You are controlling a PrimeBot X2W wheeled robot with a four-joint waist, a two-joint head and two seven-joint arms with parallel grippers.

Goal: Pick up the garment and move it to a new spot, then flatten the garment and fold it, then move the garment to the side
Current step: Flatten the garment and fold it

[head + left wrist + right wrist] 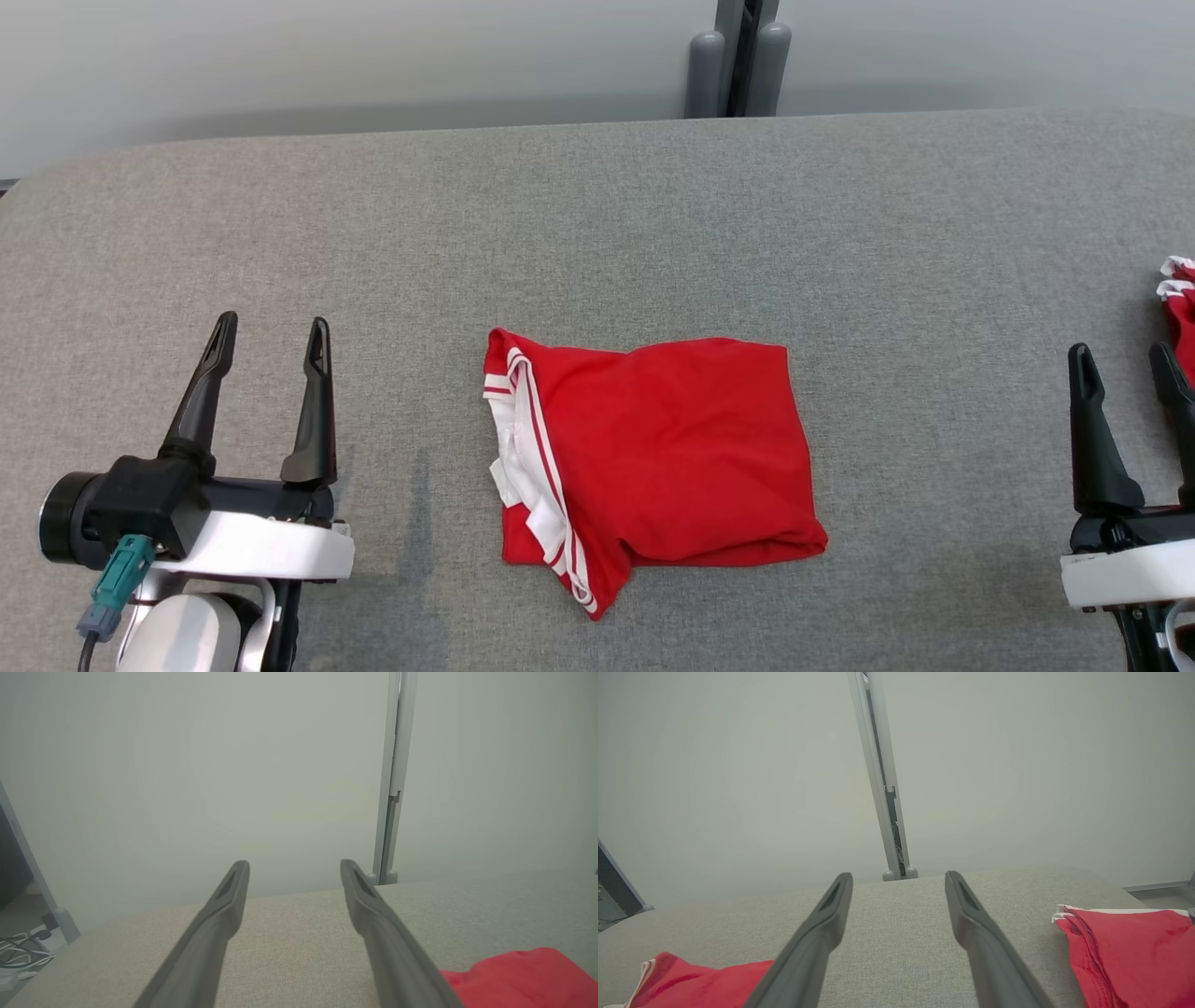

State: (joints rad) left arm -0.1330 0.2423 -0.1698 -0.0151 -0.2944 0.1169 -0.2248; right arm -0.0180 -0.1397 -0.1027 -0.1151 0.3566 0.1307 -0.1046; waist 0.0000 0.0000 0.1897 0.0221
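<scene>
Both the left gripper point(273, 322) and the right gripper point(1120, 350) hang empty, fingers apart, flanking the folded red garment point(653, 448), which lies crosswise on the surface point(597, 233), nearer the left.

Looks like bare test lab: grey fabric-covered table point(597, 233), blank pale wall point(187, 765), metal post point(878, 765), floor cables point(18, 952)

The table point(597, 233) is seen steeply from above in the head view, wall point(280, 56) at the top edge. Both wrist views are set low over the table, aimed nearly level at the post point(390, 812). The garment point(653, 448) is shared: lower right in the left wrist view, lower left in the right.
</scene>
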